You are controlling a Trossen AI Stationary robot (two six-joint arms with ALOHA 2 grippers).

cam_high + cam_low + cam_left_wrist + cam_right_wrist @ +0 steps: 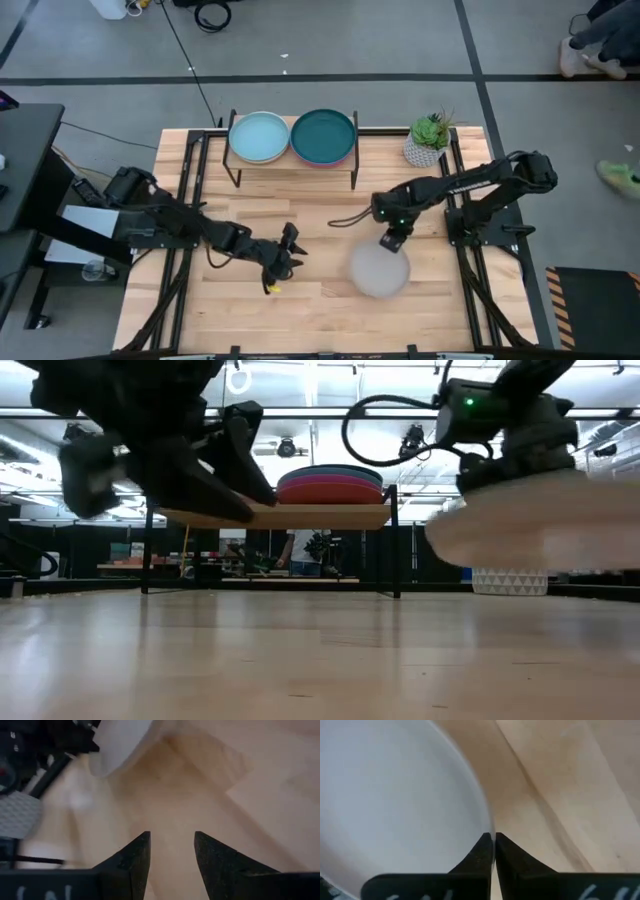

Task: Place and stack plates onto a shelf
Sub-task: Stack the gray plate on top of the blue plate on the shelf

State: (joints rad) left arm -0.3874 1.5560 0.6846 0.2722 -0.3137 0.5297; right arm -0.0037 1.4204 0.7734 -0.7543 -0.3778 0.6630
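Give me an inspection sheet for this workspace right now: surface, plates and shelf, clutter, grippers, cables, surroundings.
Surface: slatted wooden table, bare between the arms.
Job's things: shelf at the far edge holds two stacks, light blue plate on top of one, dark teal plate on top of the other; grey plate is lifted off the table in the low view.
Clutter: potted plant beside the shelf.
Grippers: right gripper shut on the grey plate's rim; left gripper open, empty, above the table.
Cables: black cable runs across the floor to the table's far edge.
Surroundings: a person's shoes on the floor at far right.
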